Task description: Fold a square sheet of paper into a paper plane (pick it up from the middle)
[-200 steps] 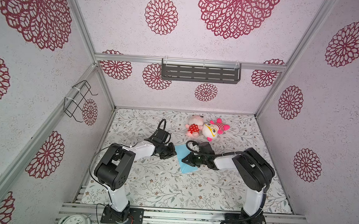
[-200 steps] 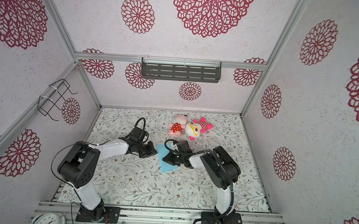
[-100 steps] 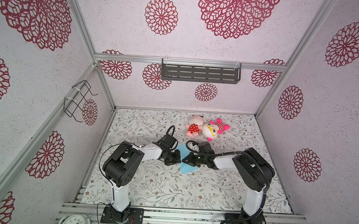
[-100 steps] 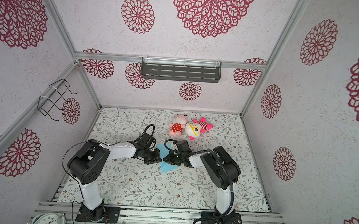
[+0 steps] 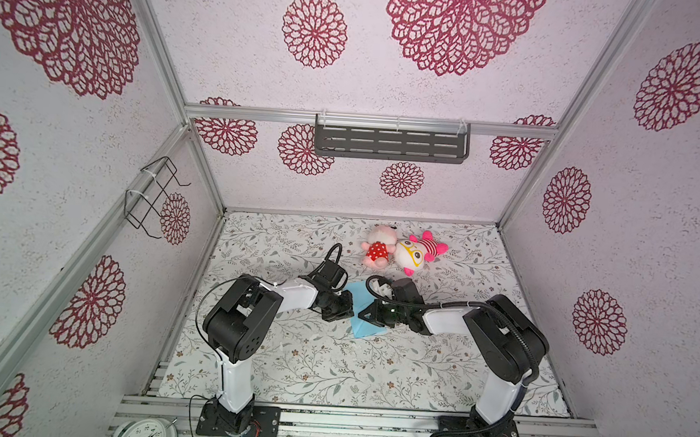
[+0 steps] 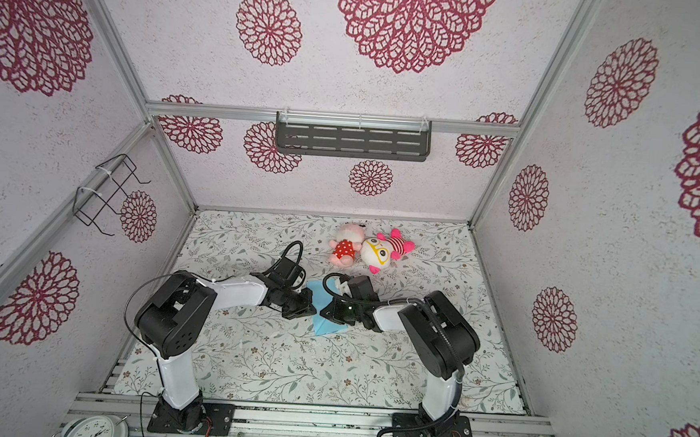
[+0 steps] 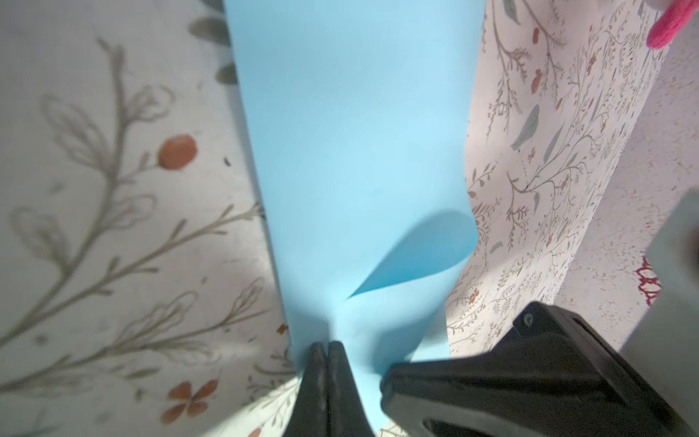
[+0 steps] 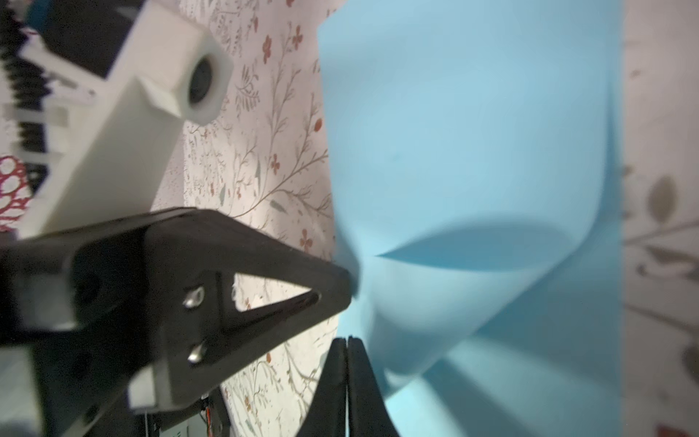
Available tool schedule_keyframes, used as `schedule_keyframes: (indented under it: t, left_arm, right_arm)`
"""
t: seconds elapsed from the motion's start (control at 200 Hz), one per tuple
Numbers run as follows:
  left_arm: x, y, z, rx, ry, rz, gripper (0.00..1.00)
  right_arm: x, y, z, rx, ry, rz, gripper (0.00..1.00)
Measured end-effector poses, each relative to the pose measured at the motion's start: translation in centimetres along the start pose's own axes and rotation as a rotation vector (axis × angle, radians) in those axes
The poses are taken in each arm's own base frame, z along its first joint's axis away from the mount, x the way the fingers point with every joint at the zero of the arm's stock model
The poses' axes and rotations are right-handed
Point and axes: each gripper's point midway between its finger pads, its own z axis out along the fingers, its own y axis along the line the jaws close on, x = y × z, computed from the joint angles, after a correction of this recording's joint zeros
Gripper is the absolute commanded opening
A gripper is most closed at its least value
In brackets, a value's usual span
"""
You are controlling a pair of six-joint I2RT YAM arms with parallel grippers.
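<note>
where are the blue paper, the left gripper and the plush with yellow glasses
blue paper (image 5: 364,330): in a top view, bare near corner
left gripper (image 7: 326,344): left wrist view, between its shut fingertips
plush with yellow glasses (image 5: 409,254): in a top view, its face

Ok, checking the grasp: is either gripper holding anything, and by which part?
The left gripper pinches the square sheet of paper at its buckled edge. The right gripper is shut beside it; its hold cannot be told.

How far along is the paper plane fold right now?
Done: the square sheet of paper is pinched up, bulging off the table. In hand: left gripper shut on it, right gripper shut beside it. Remaining: the creases; no dart shape yet.
</note>
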Motion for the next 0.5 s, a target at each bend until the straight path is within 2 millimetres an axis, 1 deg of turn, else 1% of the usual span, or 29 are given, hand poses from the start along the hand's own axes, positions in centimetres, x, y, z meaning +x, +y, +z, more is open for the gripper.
schedule_keyframes:
  t: [0.165, 0.235, 0.38, 0.5]
  left_arm:
    - [0.0, 0.0, 0.1, 0.0, 0.001, 0.001, 0.0]
    - [0.0, 0.0, 0.1, -0.001, 0.001, 0.002, 0.0]
    - [0.0, 0.0, 0.1, -0.001, 0.001, 0.004, 0.0]
    - [0.0, 0.0, 0.1, -0.001, 0.001, 0.004, 0.0]
  right_arm:
    - [2.3, 0.3, 0.2, -0.03, 0.05, 0.005, 0.08]
    - [3.0, 0.5, 0.3, -0.036, 0.068, 0.007, 0.08]
    - [3.3, 0.9, 0.4, -0.055, 0.077, 0.004, 0.08]
    - [3.6, 0.8, 0.4, -0.054, 0.082, 0.008, 0.08]
